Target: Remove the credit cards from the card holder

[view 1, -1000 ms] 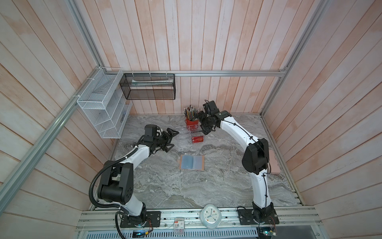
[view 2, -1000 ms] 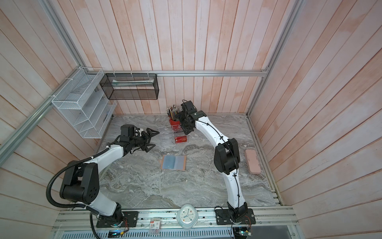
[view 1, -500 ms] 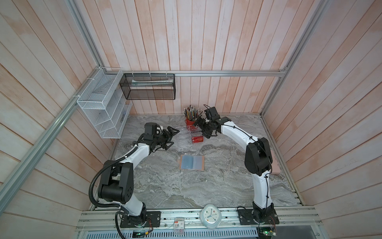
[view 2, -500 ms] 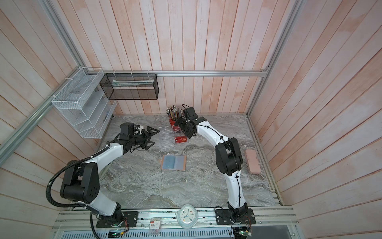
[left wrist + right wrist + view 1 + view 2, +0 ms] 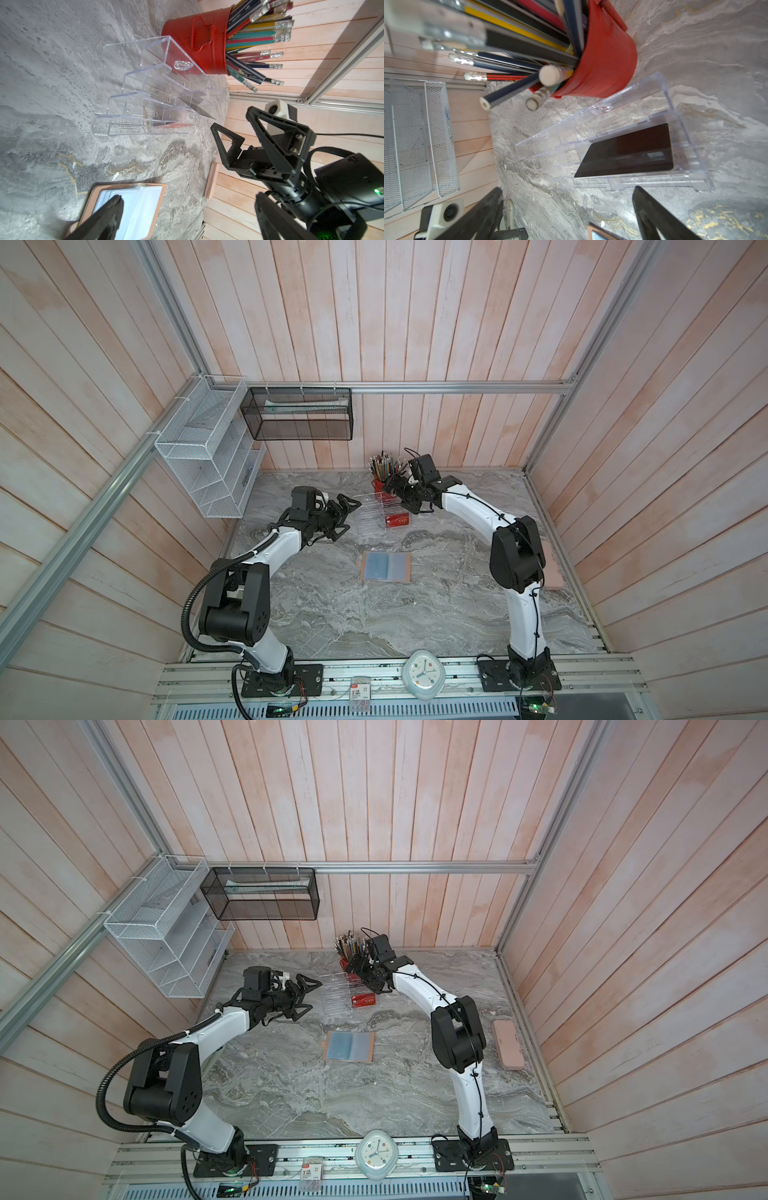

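- The small tan-pink, leather-like booklet card holder (image 5: 386, 572) lies open and flat on the grey marbled table (image 5: 332, 614), near the middle of both top views. Its pale blue-grey clear sleeves face up, and it is well apart from both grippers.
- A red plastic card with gold "VIP" lettering (image 5: 397, 521) sits at the lower right corner of the clear acrylic tiered rack (image 5: 370, 510), just above the holder in a top view. The right wrist view shows a black plastic card (image 5: 627, 151) in another rack slot.
- No teal-blue card shows. I cannot tell whether one is in the sleeves.
- The left gripper (image 5: 351, 515) hangs just left of the rack, fingers spread wide with nothing between them.
- The right gripper (image 5: 231, 118) is above the rack's upper right, beside the red metal bucket of pencils (image 5: 380, 483). Its fingers are also wide apart and empty.
- Any card in a sleeve is probably light, stiff, thin and slick, with only an edge exposed. Pinch that edge and draw it out along the sleeve's opening.
- The holder looks soft and light, so it may slide or lift with the card. The other gripper would likely need to pin the cover.
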Robot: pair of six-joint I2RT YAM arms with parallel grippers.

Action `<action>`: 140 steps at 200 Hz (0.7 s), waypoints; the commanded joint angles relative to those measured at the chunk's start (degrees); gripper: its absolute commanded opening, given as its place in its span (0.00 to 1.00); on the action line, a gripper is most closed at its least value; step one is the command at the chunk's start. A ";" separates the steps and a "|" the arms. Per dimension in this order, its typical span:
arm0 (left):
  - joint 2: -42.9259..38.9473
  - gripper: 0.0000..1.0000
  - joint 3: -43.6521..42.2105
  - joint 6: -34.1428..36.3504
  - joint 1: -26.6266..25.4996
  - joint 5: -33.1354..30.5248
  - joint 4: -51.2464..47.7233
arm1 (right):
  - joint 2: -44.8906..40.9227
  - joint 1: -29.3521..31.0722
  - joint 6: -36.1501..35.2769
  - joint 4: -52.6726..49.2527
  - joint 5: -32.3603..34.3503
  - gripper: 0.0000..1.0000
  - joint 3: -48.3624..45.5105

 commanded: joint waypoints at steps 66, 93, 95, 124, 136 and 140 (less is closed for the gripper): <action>1.48 1.00 2.02 1.74 0.48 0.06 0.15 | 3.92 0.41 -2.68 -0.10 -0.81 0.98 3.15; 1.48 1.00 1.45 1.65 0.71 0.15 0.50 | 5.50 0.38 -3.24 -0.58 -0.82 0.98 5.49; 1.45 1.00 1.45 1.63 0.68 0.15 0.50 | 5.60 0.40 -3.30 -0.68 -0.70 0.98 5.57; 1.85 1.00 1.34 1.56 0.73 0.24 0.75 | 7.22 0.42 -4.09 -2.12 -0.13 0.98 9.04; 2.06 1.00 1.29 1.63 0.73 0.24 0.86 | 8.10 0.38 -4.26 -3.08 -0.18 0.98 10.95; 2.15 1.00 1.27 1.63 0.73 0.24 0.94 | 8.41 0.42 -4.38 -3.37 -0.24 0.98 11.55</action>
